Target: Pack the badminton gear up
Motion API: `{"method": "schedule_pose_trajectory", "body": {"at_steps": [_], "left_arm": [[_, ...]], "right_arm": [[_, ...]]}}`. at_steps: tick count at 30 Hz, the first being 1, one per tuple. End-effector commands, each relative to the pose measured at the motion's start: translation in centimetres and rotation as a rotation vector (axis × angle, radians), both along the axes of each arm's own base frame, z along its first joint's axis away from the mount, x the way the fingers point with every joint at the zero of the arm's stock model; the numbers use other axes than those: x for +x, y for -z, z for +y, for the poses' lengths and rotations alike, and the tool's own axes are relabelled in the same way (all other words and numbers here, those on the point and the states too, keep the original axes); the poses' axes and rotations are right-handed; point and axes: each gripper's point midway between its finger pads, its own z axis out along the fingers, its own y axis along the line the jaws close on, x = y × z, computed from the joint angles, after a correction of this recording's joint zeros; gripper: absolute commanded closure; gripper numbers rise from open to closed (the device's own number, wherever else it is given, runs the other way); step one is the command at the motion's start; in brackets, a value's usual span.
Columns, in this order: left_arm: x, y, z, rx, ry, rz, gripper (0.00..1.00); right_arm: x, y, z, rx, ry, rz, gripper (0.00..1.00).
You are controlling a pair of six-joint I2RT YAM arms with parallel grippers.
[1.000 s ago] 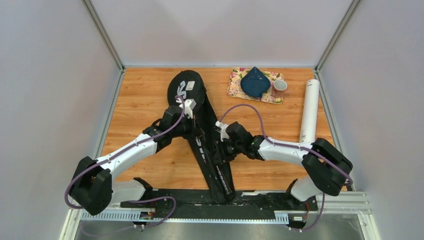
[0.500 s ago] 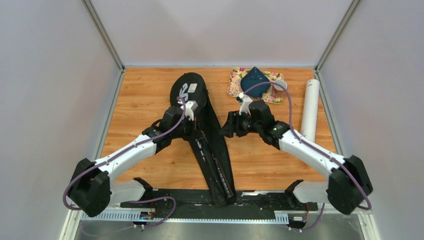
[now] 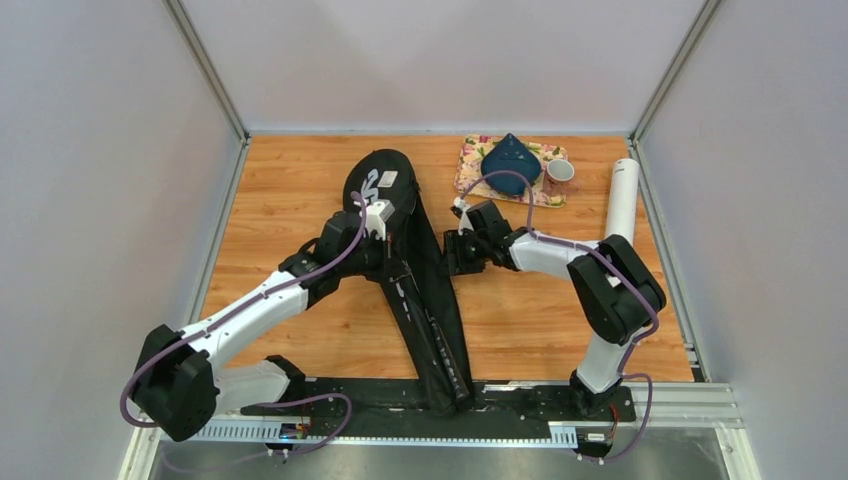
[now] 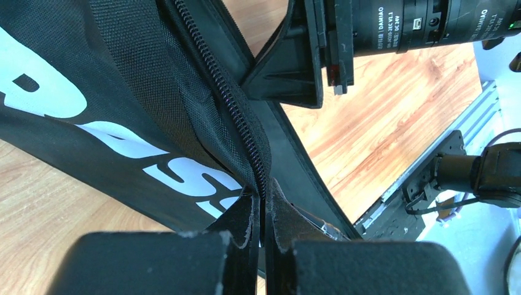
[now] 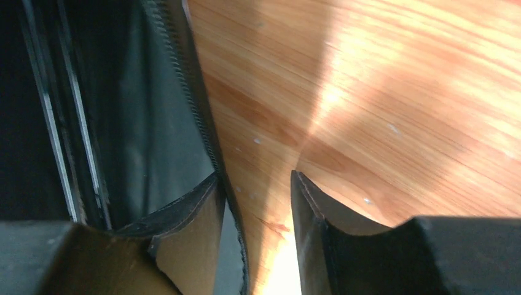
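Left claw point(image 4: 261, 209) is pressed tight together, pinching the zipper edge of the racket cover point(image 4: 123, 92) right where the teeth run in between the tips. Right claw point(image 5: 255, 203) is spread. The cover's other edge runs up through the gap close to one finger, with bare wood on the far side, so it's straddling rather than gripping.

The cover lies long-ways down the middle of the counter point(image 3: 280, 200), round end away from the arm bases and mouth gaping. What look like racket shafts point(image 5: 58, 141) are inside. The white tube point(image 3: 620, 205) lies at the right side, well apart.

My take on the step: slide the right claw over so the edge sits centred, then close on the fabric beside the teeth, not on them. Keep the left pinch as the anchor and pull sideways, low and gentle. Yank upward and I reckon the cover shifts and the rackets slide about.
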Motion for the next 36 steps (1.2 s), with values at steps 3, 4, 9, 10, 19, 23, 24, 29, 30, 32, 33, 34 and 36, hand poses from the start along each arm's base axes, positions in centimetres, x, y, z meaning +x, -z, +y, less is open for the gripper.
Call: {"method": "schedule_pose_trajectory", "body": {"at_steps": [3,4,9,10,19,23,24,29,30,32,33,34,36], "left_arm": [[0.9,-6.4,-1.8,-0.148,0.038,-0.149,1.00],[0.9,-6.5,-1.8,-0.151,0.039,-0.153,1.00],[0.8,-6.0,-0.6,-0.107,-0.002,-0.158,1.00],[0.5,-5.0,0.2,-0.068,-0.022,-0.134,1.00],[-2.3,1.0,4.5,-0.131,-0.167,0.011,1.00],[-2.9,1.0,3.8,-0.154,-0.122,0.040,1.00],[-2.8,0.9,3.9,-0.150,-0.128,0.039,1.00],[-2.5,-0.8,3.2,-0.160,-0.086,0.019,1.00],[-2.4,-1.0,3.3,-0.158,-0.089,0.010,1.00],[-2.3,-0.8,3.5,-0.146,-0.095,0.003,1.00],[-2.4,-0.6,3.6,-0.142,-0.096,0.007,1.00],[-2.5,-0.5,3.6,-0.142,-0.097,0.009,1.00],[-2.7,0.0,3.7,-0.141,-0.098,0.018,1.00]], "right_arm": [[1.0,-2.4,4.2,0.151,-0.068,-0.094,0.72],[1.1,-2.5,4.3,0.157,-0.057,-0.096,0.84],[2.7,-5.5,1.8,0.018,0.022,-0.217,1.00],[3.8,-6.3,0.1,-0.080,0.082,-0.283,1.00],[0.7,-13.5,-0.3,-0.261,-0.028,-0.441,1.00],[-0.2,-11.3,1.0,-0.241,-0.043,-0.409,1.00],[-0.1,-11.3,1.3,-0.238,-0.042,-0.406,1.00],[0.0,-12.8,2.6,-0.223,-0.116,-0.395,0.79],[-0.5,-12.7,3.0,-0.219,-0.151,-0.370,0.72],[-1.4,-14.0,3.7,-0.178,-0.180,-0.339,0.56],[-2.2,-15.0,3.8,-0.140,-0.183,-0.329,0.51],[-2.9,-15.5,3.7,-0.133,-0.185,-0.331,0.36],[-4.8,-17.3,2.7,-0.171,-0.164,-0.391,0.32]]}}
